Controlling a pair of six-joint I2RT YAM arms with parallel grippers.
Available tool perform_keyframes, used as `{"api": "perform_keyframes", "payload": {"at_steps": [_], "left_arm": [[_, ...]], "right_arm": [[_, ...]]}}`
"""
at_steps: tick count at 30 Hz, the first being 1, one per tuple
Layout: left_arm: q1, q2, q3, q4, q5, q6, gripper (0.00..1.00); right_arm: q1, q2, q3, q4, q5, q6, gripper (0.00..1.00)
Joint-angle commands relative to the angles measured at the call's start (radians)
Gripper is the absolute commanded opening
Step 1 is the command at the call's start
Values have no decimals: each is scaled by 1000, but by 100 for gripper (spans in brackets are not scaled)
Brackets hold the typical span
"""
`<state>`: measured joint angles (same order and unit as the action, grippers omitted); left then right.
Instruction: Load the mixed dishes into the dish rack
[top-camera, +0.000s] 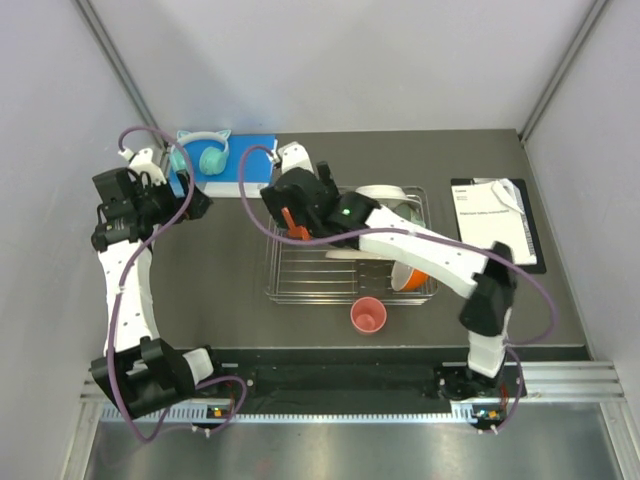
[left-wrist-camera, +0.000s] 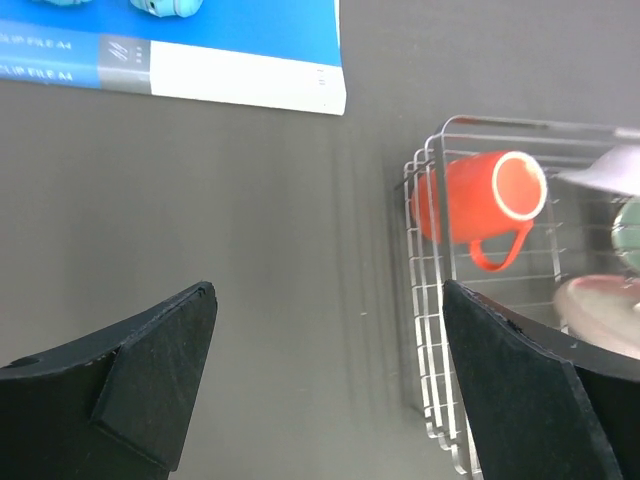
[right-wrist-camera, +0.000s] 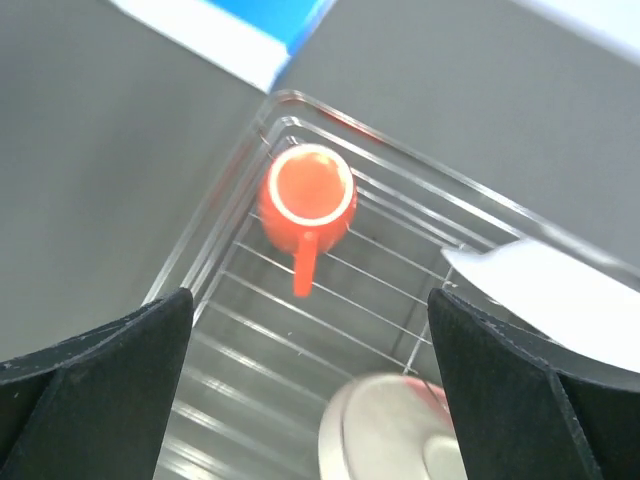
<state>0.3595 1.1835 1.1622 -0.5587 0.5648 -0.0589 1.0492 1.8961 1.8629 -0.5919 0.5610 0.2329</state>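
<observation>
**A:** Overhead view?
**B:** Pink plastic cup (top-camera: 368, 317) on the table, just outside the silver wire dish rack (top-camera: 285, 288).
**A:** Left wrist?
**B:** Left gripper (left-wrist-camera: 325, 300) wide, empty.
**A:** Right wrist?
**B:** Right gripper (right-wrist-camera: 310, 295) wide, above the orange handled mug (right-wrist-camera: 308, 198) in the rack's corner.

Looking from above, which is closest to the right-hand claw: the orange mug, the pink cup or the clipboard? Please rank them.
1. Orange mug, in the rack's far-left corner, directly under the right gripper.
2. Pink cup, just outside the rack's near edge.
3. Clipboard, far off to the right.
</observation>
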Motion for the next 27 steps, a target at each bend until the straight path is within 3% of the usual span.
{"api": "perform_keyframes", "payload": {"at_steps": [1,3,9,14,19,27], "left_arm": [[-1,-42,4,-6,0,128,99],[1,-44,4,-27,-9,155,99],[-1,25,53,-99,129,200,99],[-1,117,113,-168,122,134,95],[-4,84,30,-159,81,165,95],[-2,54,-2,-179,66,211,98]], "right_arm": [[115,-297,-176,38,88,-96,100],[182,-422,-255,23,92,-95,100],[357,-607,-496,-216,73,187,99],[506,-643,-605,-296,79,414,84],[545,-644,-729,-235,50,494,82],[528,-635,-841,-158,94,474,82]]}}
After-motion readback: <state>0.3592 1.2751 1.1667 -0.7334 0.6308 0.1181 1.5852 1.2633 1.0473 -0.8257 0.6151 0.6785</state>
